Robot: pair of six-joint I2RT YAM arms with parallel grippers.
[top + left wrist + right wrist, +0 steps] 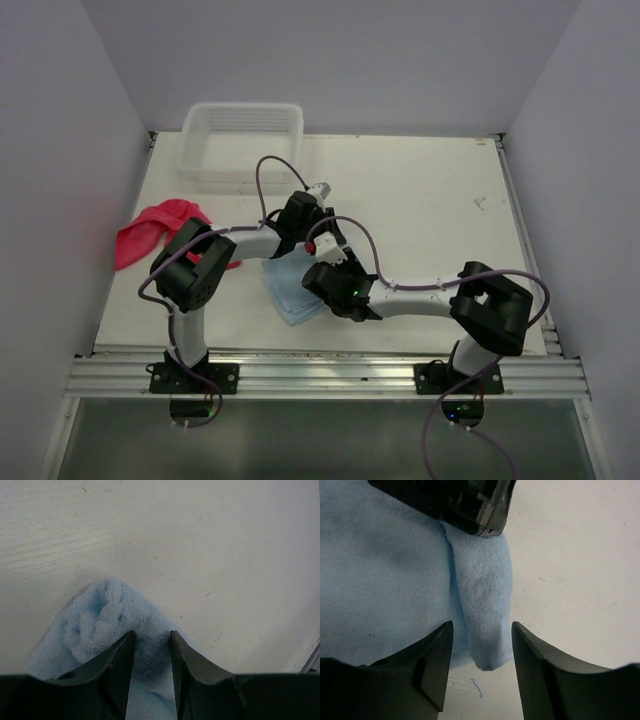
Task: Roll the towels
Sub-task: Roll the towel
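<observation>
**Item: blue towel** [290, 291]. It lies flat on the tabletop [430, 200], at about 7 o'clock from the tabletop's centre in the overhead view, with both arms meeting over it. One edge is turned over into a soft fold [485, 590]. In the right wrist view the fold's long axis runs from 6 to 12 o'clock, and bare tabletop lies to its 3 o'clock side.

**Item: right hand** [482, 625]. The fingers stand apart and hold nothing. They straddle the near, free end of the fold, one to each side, so the fold lies straight ahead at 12 o'clock along the hand's own line. Judged the nearer hand to the loose end.

**Item: left hand** [152, 635]. It sits at the far end of the same fold, at 12 o'clock in the right wrist view. The fingers are close together with blue pile showing in the narrow gap. Whether they actually pinch the cloth cannot be told. A puckered corner of the towel points away at 11 o'clock in its own view.

**Item: red towel** [150, 232]. It is crumpled at the tabletop's 9 o'clock edge, well apart from both hands, not yet rolled.

**Item: basket** [188, 140]. White, at the 11 o'clock corner.

**Note.** The next move probably turns on rolling across the fold's axis, toward 9 o'clock in the right wrist view, over the flat cloth.
</observation>
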